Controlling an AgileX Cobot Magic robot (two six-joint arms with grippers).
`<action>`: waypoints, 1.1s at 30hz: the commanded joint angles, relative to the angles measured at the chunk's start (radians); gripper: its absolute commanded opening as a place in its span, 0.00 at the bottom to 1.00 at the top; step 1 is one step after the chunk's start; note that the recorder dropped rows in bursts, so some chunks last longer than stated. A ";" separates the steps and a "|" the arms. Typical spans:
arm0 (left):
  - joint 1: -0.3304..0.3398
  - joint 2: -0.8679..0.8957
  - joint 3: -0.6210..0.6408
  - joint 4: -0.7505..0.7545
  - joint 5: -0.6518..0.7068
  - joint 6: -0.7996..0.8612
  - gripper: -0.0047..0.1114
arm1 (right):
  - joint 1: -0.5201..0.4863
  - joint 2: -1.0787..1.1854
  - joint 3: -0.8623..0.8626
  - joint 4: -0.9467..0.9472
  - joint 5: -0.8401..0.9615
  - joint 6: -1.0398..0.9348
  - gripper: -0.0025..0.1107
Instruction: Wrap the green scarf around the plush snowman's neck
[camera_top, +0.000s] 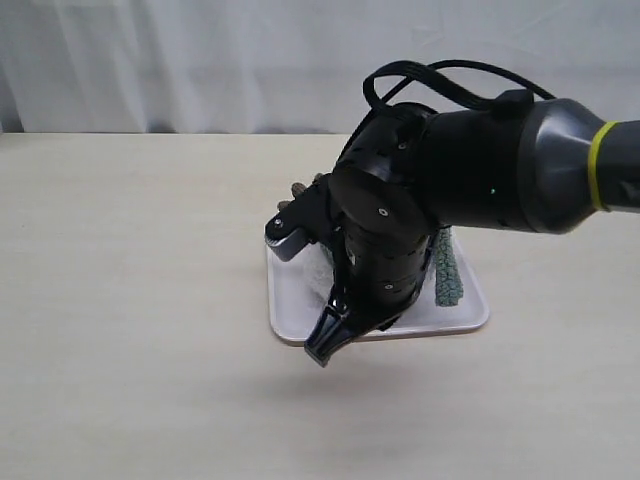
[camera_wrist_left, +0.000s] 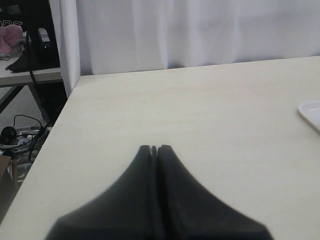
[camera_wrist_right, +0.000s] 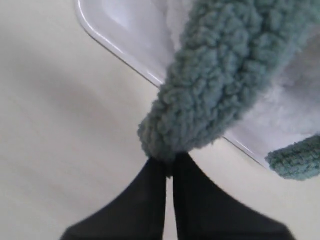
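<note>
My right gripper (camera_wrist_right: 170, 167) is shut on one end of the green scarf (camera_wrist_right: 220, 85), a fuzzy grey-green strip running from the jaws back over the white tray (camera_wrist_right: 120, 30). Another bit of the scarf (camera_wrist_right: 295, 161) lies at the tray's edge. White fluff of the plush snowman (camera_wrist_right: 300, 100) shows behind the scarf. In the exterior view the right arm covers most of the snowman (camera_top: 318, 268); a brown twig arm (camera_top: 296, 190) pokes out. The right gripper (camera_top: 322, 352) hangs over the tray's front left corner. My left gripper (camera_wrist_left: 154, 148) is shut and holds nothing.
The tray (camera_top: 455, 318) sits mid-table, with part of the scarf (camera_top: 445, 265) lying along its right side. One tray corner (camera_wrist_left: 312, 112) shows in the left wrist view. The table's left edge (camera_wrist_left: 55, 130) drops to cables and furniture. A white curtain hangs behind.
</note>
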 joint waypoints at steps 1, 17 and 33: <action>-0.008 -0.002 0.003 -0.003 -0.007 0.002 0.04 | -0.002 0.011 0.052 -0.050 0.023 -0.027 0.06; -0.008 -0.002 0.003 -0.003 -0.007 0.002 0.04 | -0.002 0.028 0.112 -0.121 -0.006 -0.049 0.28; -0.008 -0.002 0.003 -0.003 -0.007 0.002 0.04 | -0.002 -0.173 0.110 -0.009 -0.006 -0.122 0.42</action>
